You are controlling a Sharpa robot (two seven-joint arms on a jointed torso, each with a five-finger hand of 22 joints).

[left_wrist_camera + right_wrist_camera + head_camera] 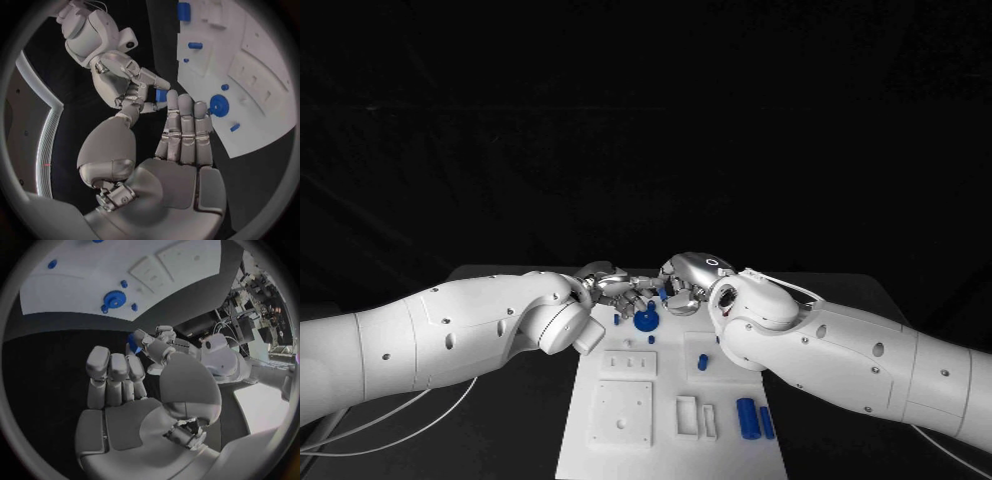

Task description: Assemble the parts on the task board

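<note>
The task looks partly done. A blue gear (646, 321) sits at the board's (661, 440) 12 o'clock end; loose blue cylinders (754, 417) lie toward 5 o'clock. The right hand (687, 285) pinches a small blue part (161, 95); the left hand's (620, 290) fingers (185, 125) are straight, holding nothing.

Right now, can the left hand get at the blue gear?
Probably yes: the blue gear lies uncovered on the task board close beside the left hand, though a small blue part sits at its fingers.
</note>
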